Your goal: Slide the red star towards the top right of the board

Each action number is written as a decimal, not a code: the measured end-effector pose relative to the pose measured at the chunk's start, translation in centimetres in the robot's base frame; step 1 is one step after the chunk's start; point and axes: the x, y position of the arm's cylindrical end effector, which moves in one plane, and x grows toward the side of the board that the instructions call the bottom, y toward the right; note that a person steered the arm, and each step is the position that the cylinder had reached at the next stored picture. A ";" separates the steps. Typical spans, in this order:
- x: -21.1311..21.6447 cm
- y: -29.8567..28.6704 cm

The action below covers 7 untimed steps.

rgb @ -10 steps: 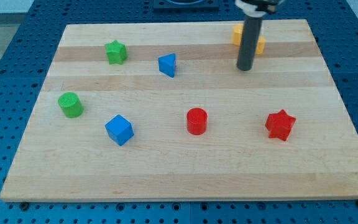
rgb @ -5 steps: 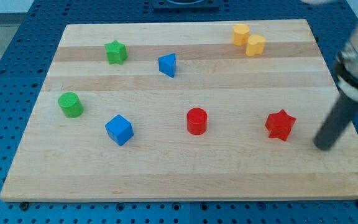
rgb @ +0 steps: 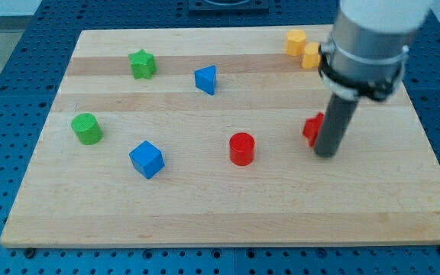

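Observation:
The red star [rgb: 312,128] lies right of the board's middle, mostly hidden behind my rod; only its left part shows. My tip [rgb: 325,153] rests on the board just below and right of the star, touching or nearly touching it. The rod rises from there toward the view's top right.
A red cylinder [rgb: 241,147] sits left of the star. Two yellow blocks [rgb: 302,47] lie near the top right, partly behind the arm. A blue triangle [rgb: 205,79], green star [rgb: 141,63], green cylinder [rgb: 87,128] and blue cube [rgb: 146,159] lie further left.
My tip swung from the yellow blocks down to the board's right edge, then came left to the red star. The star has shifted up and to the left.

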 end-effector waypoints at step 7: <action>-7.0 -5.8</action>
